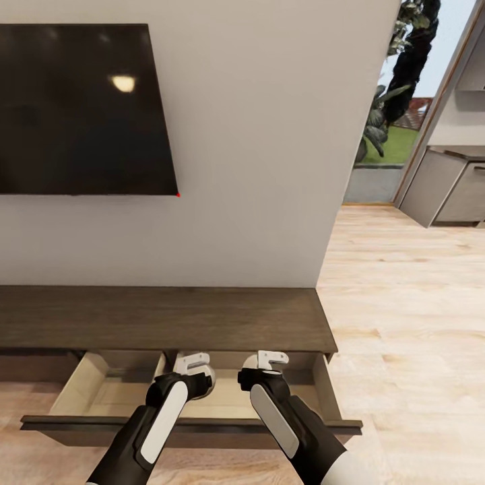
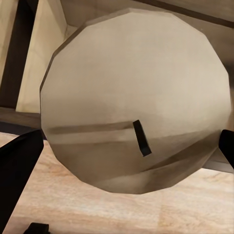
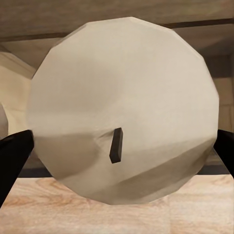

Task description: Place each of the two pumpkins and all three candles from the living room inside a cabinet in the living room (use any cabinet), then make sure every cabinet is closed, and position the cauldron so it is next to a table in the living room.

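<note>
- The left gripper is clamped on a candle, dark fingers at both its sides.
- The right gripper likewise grips the second candle.
- Both candles are faceted beige cylinders with dark wicks, held over the open drawer, at 6 o'clock of the dark wood cabinet.

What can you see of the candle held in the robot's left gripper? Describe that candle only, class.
The candle is a pale grey-beige, faceted round shape seen flat end on, waxy and matte, with a short dark wick standing near its middle. The dark fingers of the left gripper flank its sides. It hangs over the open drawer of the dark wood cabinet, with pale interior boards behind it.
</note>
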You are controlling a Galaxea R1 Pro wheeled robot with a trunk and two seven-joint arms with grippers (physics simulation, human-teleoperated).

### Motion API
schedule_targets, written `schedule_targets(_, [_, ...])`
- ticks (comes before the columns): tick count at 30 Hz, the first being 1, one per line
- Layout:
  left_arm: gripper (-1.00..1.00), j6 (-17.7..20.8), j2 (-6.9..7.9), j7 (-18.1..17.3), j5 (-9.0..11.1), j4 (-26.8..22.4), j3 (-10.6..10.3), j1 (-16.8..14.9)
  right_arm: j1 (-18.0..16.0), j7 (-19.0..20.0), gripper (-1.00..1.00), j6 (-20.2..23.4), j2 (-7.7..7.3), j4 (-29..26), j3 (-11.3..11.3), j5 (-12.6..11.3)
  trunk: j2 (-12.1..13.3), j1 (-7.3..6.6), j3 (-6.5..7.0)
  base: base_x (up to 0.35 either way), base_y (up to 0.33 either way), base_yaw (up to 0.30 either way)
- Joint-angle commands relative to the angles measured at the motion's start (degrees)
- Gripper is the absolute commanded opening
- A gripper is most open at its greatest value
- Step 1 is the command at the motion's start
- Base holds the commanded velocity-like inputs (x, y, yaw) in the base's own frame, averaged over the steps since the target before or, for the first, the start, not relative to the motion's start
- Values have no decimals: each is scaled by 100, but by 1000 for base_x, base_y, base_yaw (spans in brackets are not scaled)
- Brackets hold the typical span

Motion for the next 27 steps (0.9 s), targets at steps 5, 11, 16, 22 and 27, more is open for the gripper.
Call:
schedule_targets(5, [-100,-12,-1,-7,2,2,0,0,0,0,-100,-7,0,0,0,2,-202,110,-90,0,0,0])
schedule_targets(11, [-100,-12,4,-14,1,3,2,0,0,6,-100,-9,0,6,0,4,-443,242,-198,0,0,0])
schedule_targets(16, [-100,-8,10,-16,1,3,1,0,0,58,-100,-10,0,13,0,8,-643,352,-288,0,0,0])
schedule_targets(22, [-100,-9,11,-18,5,3,-110,0,0,70,-100,-11,0,25,0,9,-884,484,-395,0,0,0])
schedule_targets(27, [-100,-8,8,-21,10,5,-137,0,0,71,-100,-11,0,26,0,11,-1084,594,-485,0,0,0])
